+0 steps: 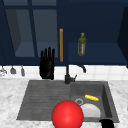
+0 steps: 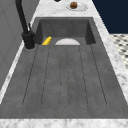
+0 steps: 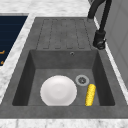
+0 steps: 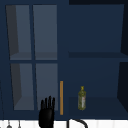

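Above sink [image 1: 25, 105], left robot hand [image 1: 47, 65] hovers, seemingly near cabinet handle [image 1: 61, 45].

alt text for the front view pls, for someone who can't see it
A black left hand hovers open, fingers up, before a dark blue wall cabinet, above a grey sink. The basin holds a white plate and a corn cob; a red ball sits in front, and an olive oil bottle stands on the open shelf.
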You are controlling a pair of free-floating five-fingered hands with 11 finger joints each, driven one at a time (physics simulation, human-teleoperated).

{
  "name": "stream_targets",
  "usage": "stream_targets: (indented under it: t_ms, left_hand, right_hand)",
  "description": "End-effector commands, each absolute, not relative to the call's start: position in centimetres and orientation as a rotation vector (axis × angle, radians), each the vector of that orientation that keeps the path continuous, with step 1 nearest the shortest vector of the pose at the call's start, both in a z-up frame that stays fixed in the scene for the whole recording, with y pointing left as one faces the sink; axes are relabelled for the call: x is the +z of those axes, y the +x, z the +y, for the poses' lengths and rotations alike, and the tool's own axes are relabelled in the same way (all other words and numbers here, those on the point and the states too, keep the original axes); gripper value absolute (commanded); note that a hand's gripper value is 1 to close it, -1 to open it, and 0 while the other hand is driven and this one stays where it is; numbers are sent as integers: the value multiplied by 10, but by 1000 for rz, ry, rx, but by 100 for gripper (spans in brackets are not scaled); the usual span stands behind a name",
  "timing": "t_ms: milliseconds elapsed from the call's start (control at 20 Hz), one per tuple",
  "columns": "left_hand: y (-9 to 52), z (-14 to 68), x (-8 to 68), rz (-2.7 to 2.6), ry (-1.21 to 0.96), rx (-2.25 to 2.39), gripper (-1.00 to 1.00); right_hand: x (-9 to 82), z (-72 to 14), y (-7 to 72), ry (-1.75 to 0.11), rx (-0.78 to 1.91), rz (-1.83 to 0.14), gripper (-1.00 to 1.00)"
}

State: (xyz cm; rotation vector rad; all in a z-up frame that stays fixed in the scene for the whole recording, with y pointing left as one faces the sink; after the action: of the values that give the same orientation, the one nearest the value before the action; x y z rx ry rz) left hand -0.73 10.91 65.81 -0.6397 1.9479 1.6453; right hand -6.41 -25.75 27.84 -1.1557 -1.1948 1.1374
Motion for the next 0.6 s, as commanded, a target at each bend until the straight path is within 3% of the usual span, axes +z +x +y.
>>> stream_targets:
  t_ms: [0,550]
  left_hand:
    - [-17,110,658,2047,-712,1525,-100]
    - [-29,110,659,2053,-679,1470,-100]
  right_hand:
    - [278,-257,-64,-1156,1137,-1195,0]
    - [278,-257,-64,-1156,1137,-1195,0]
